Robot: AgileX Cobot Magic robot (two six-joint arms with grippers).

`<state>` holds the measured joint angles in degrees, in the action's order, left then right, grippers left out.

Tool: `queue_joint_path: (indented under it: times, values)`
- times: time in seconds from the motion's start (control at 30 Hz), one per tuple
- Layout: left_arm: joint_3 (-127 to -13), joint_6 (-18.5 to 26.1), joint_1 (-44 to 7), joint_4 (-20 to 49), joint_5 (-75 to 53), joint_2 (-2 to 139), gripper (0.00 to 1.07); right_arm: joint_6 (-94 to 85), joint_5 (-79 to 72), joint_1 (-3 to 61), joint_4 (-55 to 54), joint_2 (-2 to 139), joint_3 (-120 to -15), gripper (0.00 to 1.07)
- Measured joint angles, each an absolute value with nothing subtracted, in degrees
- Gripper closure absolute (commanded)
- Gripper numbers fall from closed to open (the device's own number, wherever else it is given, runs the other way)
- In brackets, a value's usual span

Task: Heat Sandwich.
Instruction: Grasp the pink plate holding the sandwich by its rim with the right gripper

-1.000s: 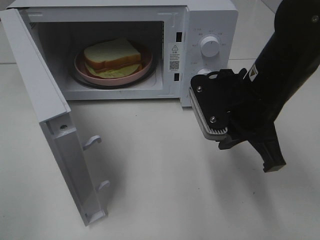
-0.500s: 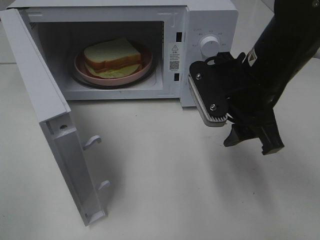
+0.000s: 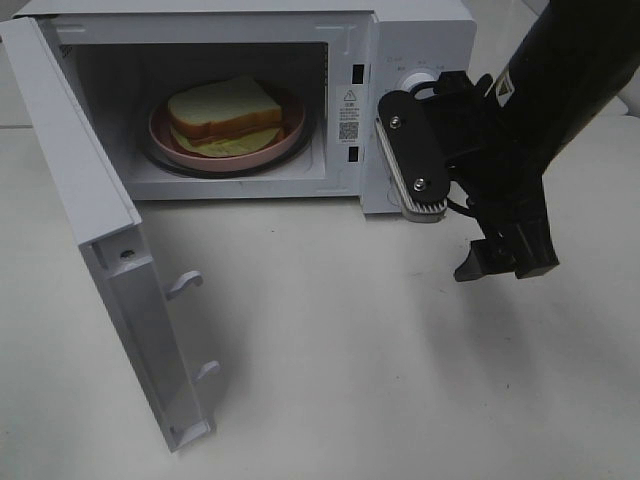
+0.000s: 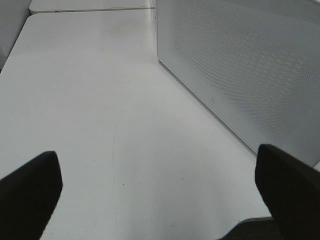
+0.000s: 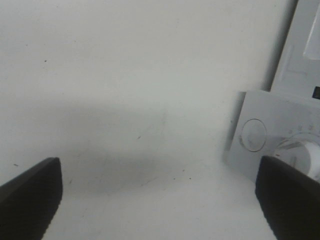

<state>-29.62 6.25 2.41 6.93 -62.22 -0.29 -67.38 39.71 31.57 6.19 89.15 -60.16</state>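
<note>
Counter (image 3: 330, 380) surface fills the lower half of the high view, bare and pale, with nothing on it to get in the way of a sweep. At the lower left the microwave door (image 3: 110, 260) hangs fully open, its free edge with two latch hooks jutting toward the bottom of the frame; that edge is the nearest thing to catch on. Right of centre the right claw (image 3: 508, 262) hovers above the counter with its fingers spread wide and nothing between them, just in front of the control panel, where it partly hides the knob (image 3: 412, 82). The left claw (image 4: 160, 195) shows only in its own wrist view, likewise wide and empty, low over the counter beside the perforated side wall of the microwave (image 3: 420, 30). Farthest back, in the upper left of centre, the sandwich (image 3: 222, 113) sits on the pink plate (image 3: 285, 143) inside the cavity. Loading therefore looks done; shutting the door and turning the knob appear to remain. Room to swing the door shut looks clear.
</note>
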Motion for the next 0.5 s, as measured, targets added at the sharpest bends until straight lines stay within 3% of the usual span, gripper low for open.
queue_joint_path:
  times: [0.5]
  values:
    - [-29.6,6.2,2.4,6.9,-62.2,-0.3,0.09,-67.6,29.7,34.1,8.6,89.2,-60.5,0.14]
